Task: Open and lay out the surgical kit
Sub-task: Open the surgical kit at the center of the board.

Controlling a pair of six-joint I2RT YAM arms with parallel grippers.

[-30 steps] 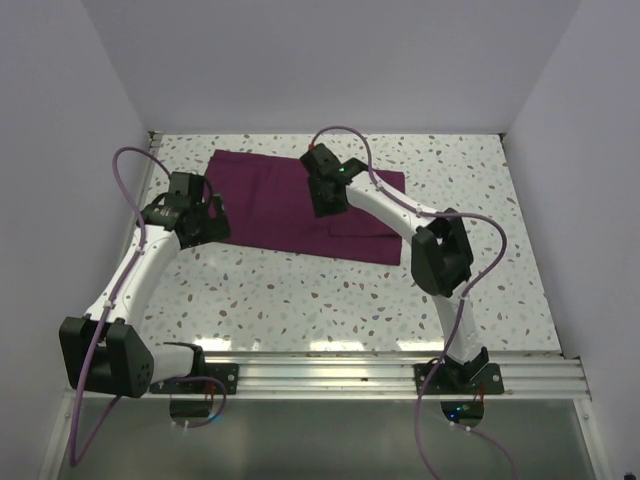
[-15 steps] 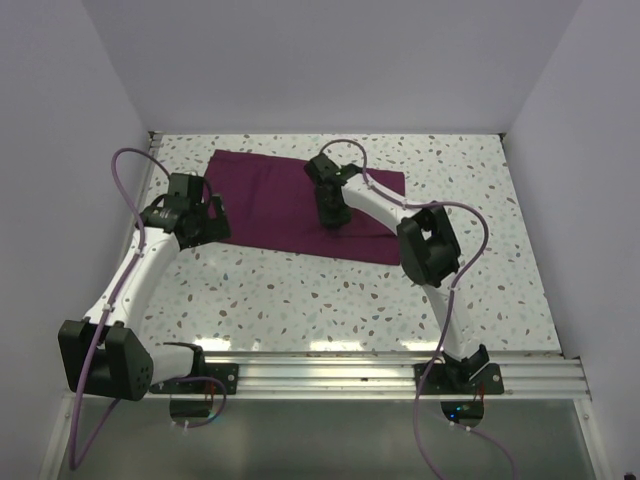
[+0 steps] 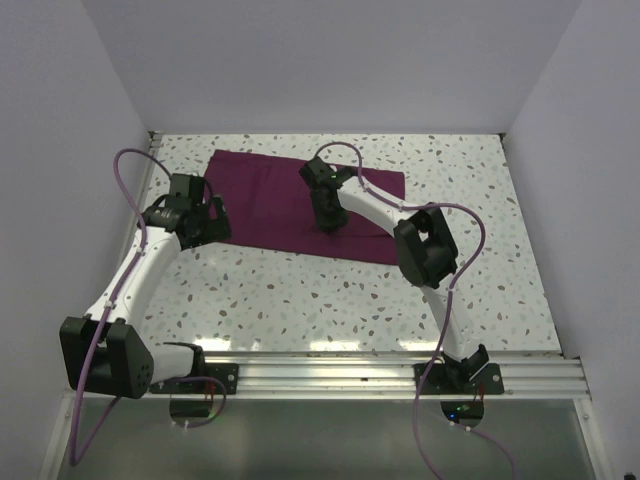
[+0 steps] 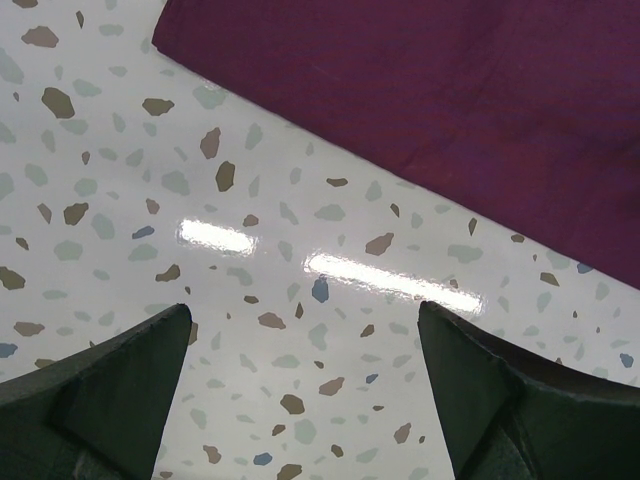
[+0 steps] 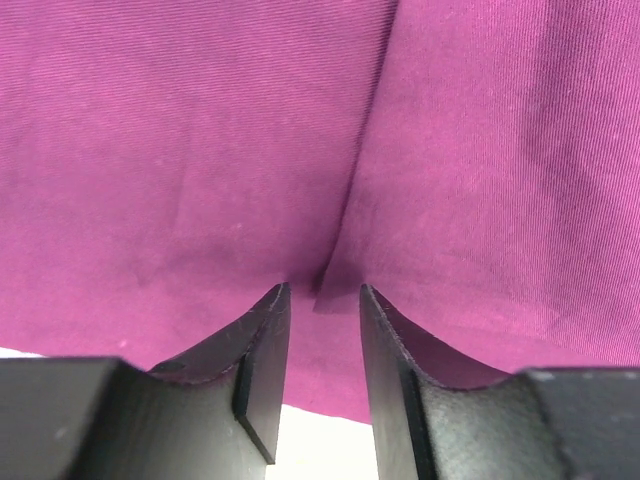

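Note:
The dark magenta cloth wrap [image 3: 265, 195] lies folded flat at the back of the table. A flap edge runs down it, ending in a corner [image 5: 325, 290] near the front edge. My right gripper [image 3: 331, 224] is down on the cloth, its jaws a narrow gap apart [image 5: 322, 290] on either side of that flap corner, not pinching it. My left gripper [image 3: 205, 220] is open and empty [image 4: 305, 308] over bare table just off the cloth's [image 4: 450, 110] front left edge. The steel tray and the instruments are hidden.
The speckled table [image 3: 300, 290] has white walls at the left, back and right. A metal rail [image 3: 330, 375] with the arm bases runs along the near edge. Purple cables loop above both arms.
My right gripper has come forward and down onto the cloth at the flap edge, and its elbow has shifted left. My left arm has not moved.

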